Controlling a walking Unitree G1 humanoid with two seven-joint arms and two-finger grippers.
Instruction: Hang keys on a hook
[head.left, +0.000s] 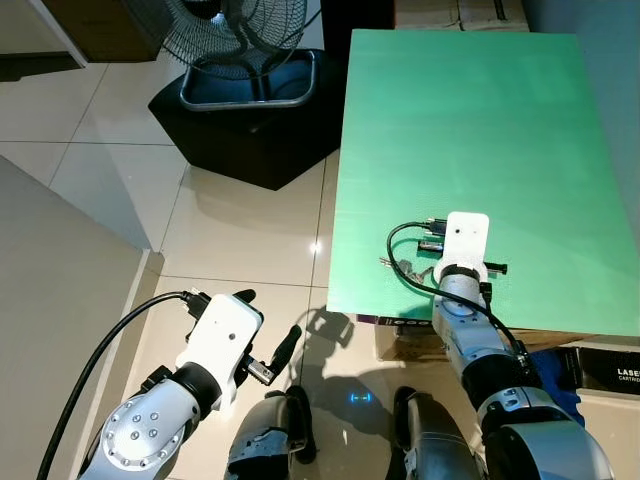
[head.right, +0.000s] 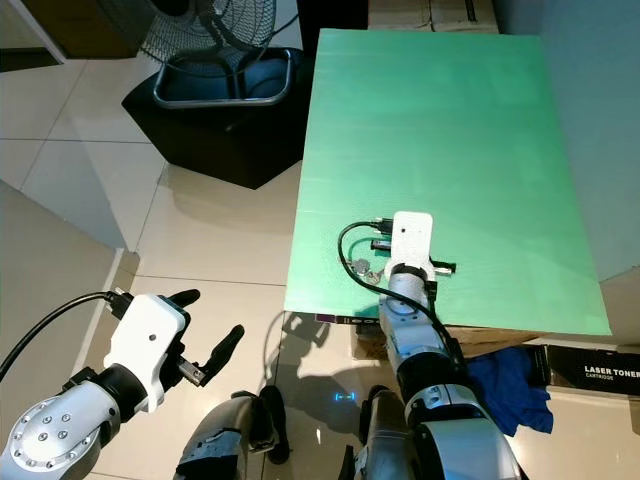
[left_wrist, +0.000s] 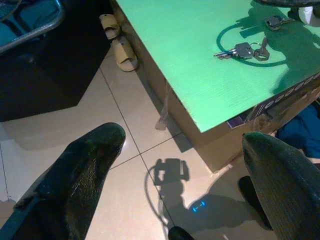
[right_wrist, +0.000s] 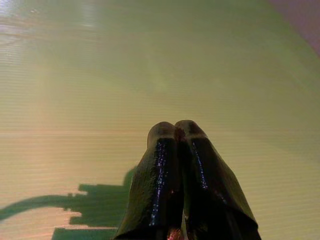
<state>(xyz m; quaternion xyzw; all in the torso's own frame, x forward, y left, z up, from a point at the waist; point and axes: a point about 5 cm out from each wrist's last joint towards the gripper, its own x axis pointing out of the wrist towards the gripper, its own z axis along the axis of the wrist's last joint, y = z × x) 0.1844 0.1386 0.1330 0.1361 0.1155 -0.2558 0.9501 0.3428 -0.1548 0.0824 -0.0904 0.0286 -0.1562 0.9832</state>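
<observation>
the keys (head.left: 404, 267) lie near the lower left edge of the green board (head.left: 470, 130), right of centre in the head view, just left of the right gripper (right_wrist: 174, 131), whose black fingers are pressed together over the board. the left gripper (head.left: 268, 330), lower left above the tiled floor (head.left: 230, 230), has its fingers spread apart, holding nothing

Worktop ahead-right, floor and fan to the left.
Keys (head.left: 404, 267) lie on the worktop (head.left: 460, 120) near its front edge, just left of the right end effector (head.right: 378, 245). Left end effector (head.left: 270, 335) over floor (head.left: 240, 240); fan (head.left: 240, 40) far left.
</observation>
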